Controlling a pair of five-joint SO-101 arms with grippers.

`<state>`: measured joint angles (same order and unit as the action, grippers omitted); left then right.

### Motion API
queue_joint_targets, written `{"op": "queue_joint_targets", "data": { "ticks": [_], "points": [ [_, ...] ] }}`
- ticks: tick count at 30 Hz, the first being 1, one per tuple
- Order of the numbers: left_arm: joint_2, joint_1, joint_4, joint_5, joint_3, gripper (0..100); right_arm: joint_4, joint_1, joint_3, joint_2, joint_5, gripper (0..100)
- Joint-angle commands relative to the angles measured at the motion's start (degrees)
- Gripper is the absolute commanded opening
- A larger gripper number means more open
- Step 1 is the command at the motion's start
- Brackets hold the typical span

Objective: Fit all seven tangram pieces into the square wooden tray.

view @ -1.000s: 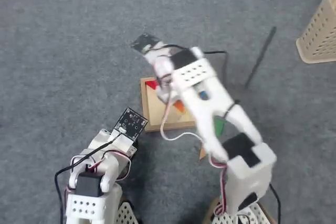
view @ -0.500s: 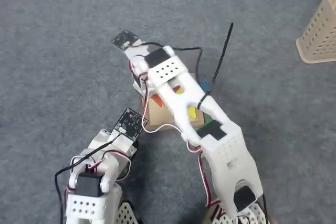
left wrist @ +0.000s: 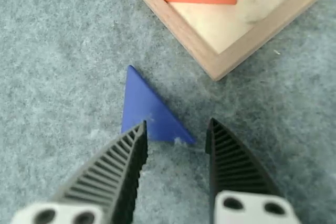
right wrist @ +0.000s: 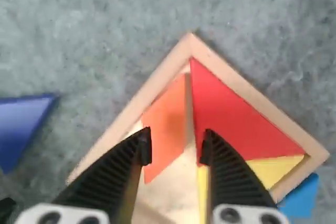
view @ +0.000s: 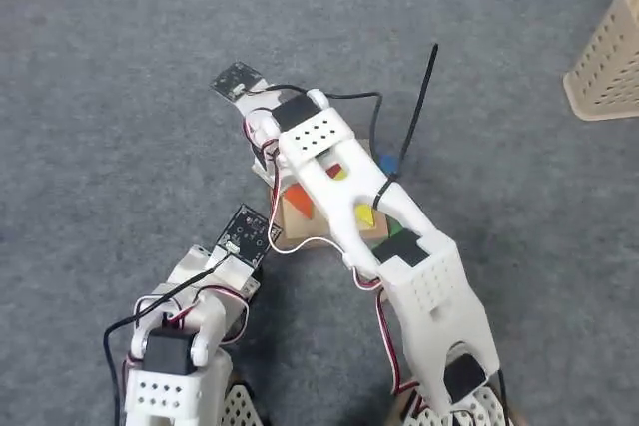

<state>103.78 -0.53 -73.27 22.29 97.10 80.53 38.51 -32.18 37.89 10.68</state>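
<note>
Right claw (right wrist: 176,140), jaws apart, hangs over the far left corner of my wooden tray (right wrist: 157,85), above an orange piece (right wrist: 168,121) and a red triangle (right wrist: 226,114). Left claw (left wrist: 177,129), likewise apart, hovers over a blue triangle (left wrist: 147,111) on the carpet (left wrist: 63,51) just beside the tray.

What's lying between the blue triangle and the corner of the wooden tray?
Just bare grey mat. In the left wrist view the blue triangle lies apart from the wooden tray, with nothing in the gap.
</note>
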Motion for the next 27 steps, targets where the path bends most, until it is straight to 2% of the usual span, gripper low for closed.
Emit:
{"op": "queue_joint_targets", "data": {
  "ticks": [1,6,9,19,23,27],
  "points": [
    [0.70,-0.09,-0.26,-0.44,-0.57,18,4.44,-4.53,-3.34,-10.77,-0.70,2.0],
    [0.70,-0.18,-0.26,-0.44,-0.57,18,13.76,-11.56,-2.73,-20.70,-2.20,0.6],
    [0.70,-0.26,-0.26,-0.44,-0.57,18,14.73,-14.73,4.84,-26.68,-1.85,0.6],
    [0.70,-0.09,4.57,-0.35,-0.57,18,-13.14,-19.56,63.47,-59.03,3.60,0.6],
    [0.70,0.18,3.25,-0.26,-0.57,18,-14.02,-19.30,69.80,-63.16,5.10,0.6],
    [0.70,7.91,3.52,5.10,-0.57,17,-14.73,-18.24,68.75,-60.70,4.66,0.6]
  ]
}}
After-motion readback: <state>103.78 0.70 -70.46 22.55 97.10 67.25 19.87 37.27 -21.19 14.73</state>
